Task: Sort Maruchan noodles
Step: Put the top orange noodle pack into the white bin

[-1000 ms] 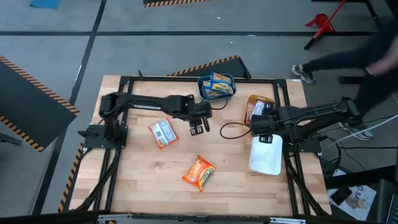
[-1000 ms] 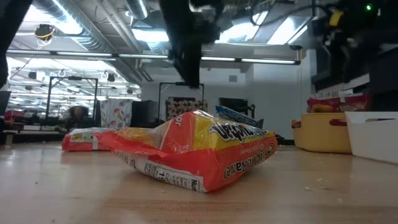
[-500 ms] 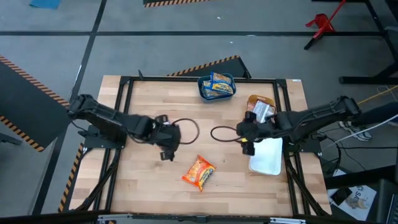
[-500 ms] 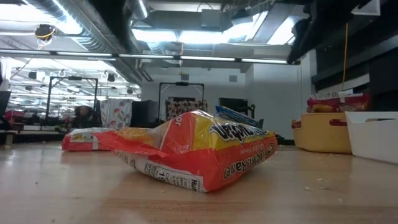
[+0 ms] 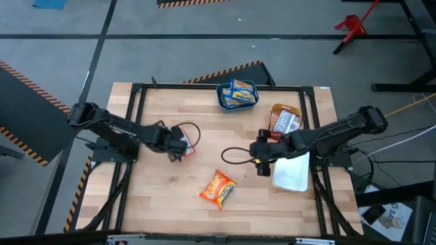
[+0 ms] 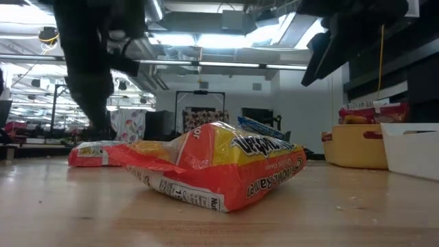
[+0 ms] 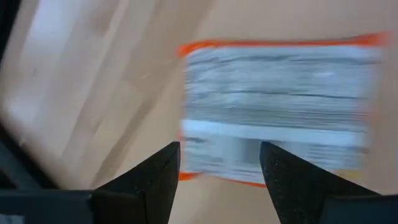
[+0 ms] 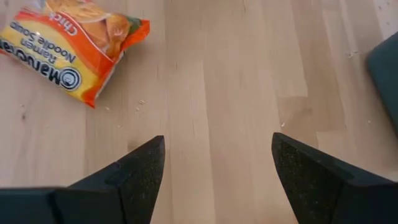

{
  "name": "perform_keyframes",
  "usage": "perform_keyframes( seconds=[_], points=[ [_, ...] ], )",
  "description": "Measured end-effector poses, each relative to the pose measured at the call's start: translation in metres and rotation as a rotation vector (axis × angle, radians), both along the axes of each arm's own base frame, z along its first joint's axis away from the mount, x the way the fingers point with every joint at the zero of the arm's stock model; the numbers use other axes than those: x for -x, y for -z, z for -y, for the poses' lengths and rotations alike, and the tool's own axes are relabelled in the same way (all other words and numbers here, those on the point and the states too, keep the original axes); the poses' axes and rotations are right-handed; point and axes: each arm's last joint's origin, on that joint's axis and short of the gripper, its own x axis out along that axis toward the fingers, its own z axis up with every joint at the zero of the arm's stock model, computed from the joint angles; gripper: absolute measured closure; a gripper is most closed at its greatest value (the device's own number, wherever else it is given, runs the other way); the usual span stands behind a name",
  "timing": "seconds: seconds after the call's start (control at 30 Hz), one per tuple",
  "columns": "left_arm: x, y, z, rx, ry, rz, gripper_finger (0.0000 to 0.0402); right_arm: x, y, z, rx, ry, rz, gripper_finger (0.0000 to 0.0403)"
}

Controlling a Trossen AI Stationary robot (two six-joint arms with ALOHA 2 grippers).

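The left gripper (image 5: 178, 148), fingers apart, is positioned over the red-and-silver ramen packet (image 7: 277, 109); the right gripper (image 8: 214, 165), likewise spread, is held over bare table (image 8: 236, 68).

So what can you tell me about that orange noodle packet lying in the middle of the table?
The orange packet is a crinkly plastic Maruchan ramen pack, orange-red with a yellow panel and printed lettering. It lies flat and askew on the bare wooden table, near the front middle, slightly puffed up. Nothing touches it: the right gripper hangs open above the wood nearby, and the white bin sits off to one side.
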Motion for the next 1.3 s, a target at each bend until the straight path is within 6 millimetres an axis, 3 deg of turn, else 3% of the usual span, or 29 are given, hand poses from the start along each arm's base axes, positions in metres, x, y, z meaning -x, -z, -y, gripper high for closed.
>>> perform_keyframes(
  seconds=[0.2, 0.37, 0.63, 0.8, 1.07, 1.3],
  points=[
    [0.016, 0.032, -0.028, 0.026, -0.134, -0.045, 0.0187, -0.007, 0.004, -0.002, -0.008, -0.006, 0.019, 0.0122],
    [0.019, 0.043, -0.035, 0.056, -0.169, 0.012, 0.0188, -0.009, 0.004, -0.003, -0.027, -0.015, 0.032, 0.0122],
    [-0.015, 0.034, -0.017, 0.276, -0.059, 0.314, 0.0189, -0.016, -0.002, -0.005, -0.051, -0.02, 0.118, 0.0122],
    [-0.031, 0.046, -0.009, 0.353, -0.022, 0.36, 0.0189, -0.031, 0.0, -0.008, -0.006, -0.066, 0.21, 0.0122],
    [-0.048, 0.064, 0.006, 0.368, -0.003, 0.424, 0.0189, -0.055, 0.035, -0.014, 0.054, -0.089, 0.169, 0.0123],
    [-0.054, 0.069, 0.007, 0.372, 0.002, 0.453, 0.0189, -0.073, 0.069, 0.004, 0.027, -0.086, 0.078, 0.0123]
  ],
)
